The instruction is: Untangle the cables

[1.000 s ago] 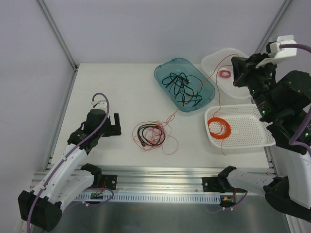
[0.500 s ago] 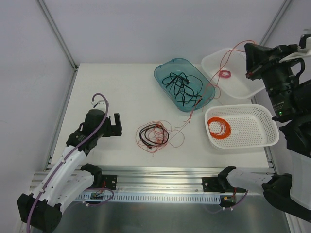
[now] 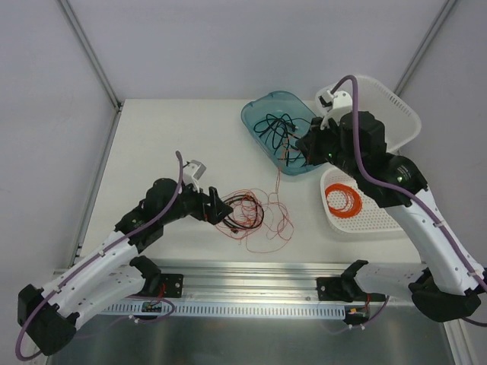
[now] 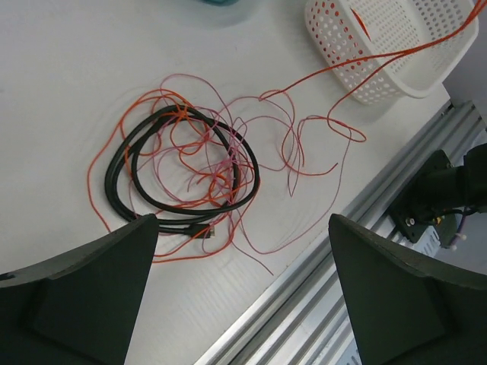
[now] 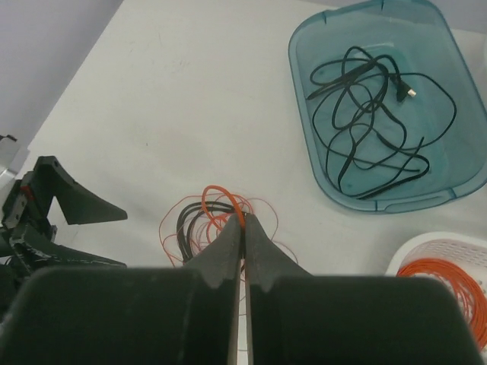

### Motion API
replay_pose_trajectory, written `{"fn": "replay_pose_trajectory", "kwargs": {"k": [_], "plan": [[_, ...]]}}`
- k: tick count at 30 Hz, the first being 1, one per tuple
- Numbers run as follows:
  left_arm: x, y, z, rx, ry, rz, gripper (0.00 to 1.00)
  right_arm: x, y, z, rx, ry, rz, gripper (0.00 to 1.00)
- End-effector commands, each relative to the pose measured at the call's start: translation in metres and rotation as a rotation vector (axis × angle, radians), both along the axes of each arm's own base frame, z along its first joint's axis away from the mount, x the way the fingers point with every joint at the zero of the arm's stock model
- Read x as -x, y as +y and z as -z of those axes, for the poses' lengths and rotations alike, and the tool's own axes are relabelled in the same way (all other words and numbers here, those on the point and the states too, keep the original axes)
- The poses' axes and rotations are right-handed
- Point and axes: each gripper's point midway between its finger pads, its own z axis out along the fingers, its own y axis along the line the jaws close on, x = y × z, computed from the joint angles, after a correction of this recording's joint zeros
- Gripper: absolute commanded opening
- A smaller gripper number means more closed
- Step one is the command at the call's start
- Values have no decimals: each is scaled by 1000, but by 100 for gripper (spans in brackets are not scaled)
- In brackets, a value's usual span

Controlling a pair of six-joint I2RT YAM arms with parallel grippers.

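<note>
Table [image 3: 167,137]: one tangle [image 3: 242,213], three trays [image 3: 302,107] [image 3: 380,207] [image 3: 397,114]; left tool [image 3: 219,207] agape, right tool [image 5: 244,219] tight on wire [image 3: 278,179].

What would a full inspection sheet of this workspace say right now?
Surface: white table.
Job's things: tangle of red wires and black cord; one red wire rises from it.
Clutter: teal tray holding black cords; basket holding orange coil; white bin.
End effectors: left end effector open beside tangle; right end effector shut on red wire.
Cables: purple hose along each arm.
Surroundings: white walls, metal rail.
</note>
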Motion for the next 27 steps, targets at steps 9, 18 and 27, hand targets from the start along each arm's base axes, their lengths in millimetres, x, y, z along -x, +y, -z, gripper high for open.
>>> {"fn": "replay_pose_trajectory", "kwargs": {"k": [9, 18, 27], "plan": [[19, -75, 12, 74, -5, 91, 93, -6, -40, 24, 41, 10, 258, 1], [31, -148, 47, -84, -53, 84, 87, -4, -62, 27, 46, 28, 384, 1], [54, -213, 94, -356, -150, 190, 73, 0, -60, 37, 12, 59, 383, 1]]}}
